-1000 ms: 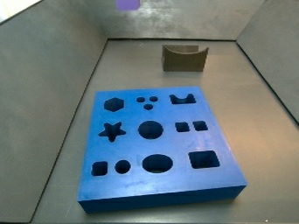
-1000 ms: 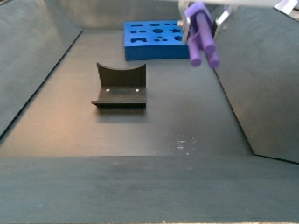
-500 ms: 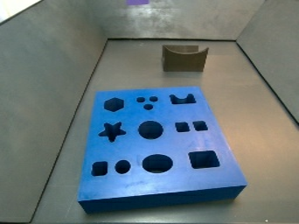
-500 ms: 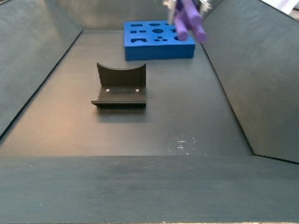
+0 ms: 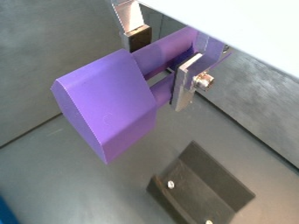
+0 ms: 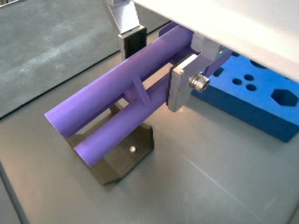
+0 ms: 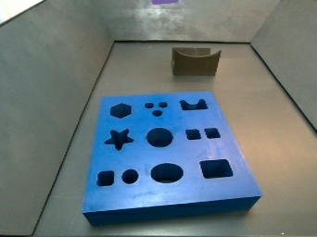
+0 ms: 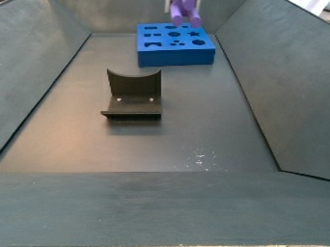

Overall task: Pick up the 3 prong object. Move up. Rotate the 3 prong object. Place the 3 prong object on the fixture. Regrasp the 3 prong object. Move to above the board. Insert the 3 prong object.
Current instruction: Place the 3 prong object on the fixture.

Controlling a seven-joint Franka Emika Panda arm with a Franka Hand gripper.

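Grey-walled and matte, the enclosure sloped down to a dark table (image 8: 194,125) that carried only two things. Nearest in a side view stood the fixture (image 8: 133,95), a small dark olive-brown block with a curved notch, well apart from the board (image 8: 175,45), a large bright-blue slab with shaped cut-outs lying farther back. High above, at the top edge of both side views, hung the 3 prong object (image 5: 117,92), an elongated light-purple plastic peg, clenched between the claw (image 6: 152,59) and its silver plate fingers (image 6: 184,81). In both wrist views the peg jutted far out past the pads, so most of its length was unsupported. I judged that such an overhang could let it pivot or slip during rotation, and a tilted peg would miss the fixture's notch.
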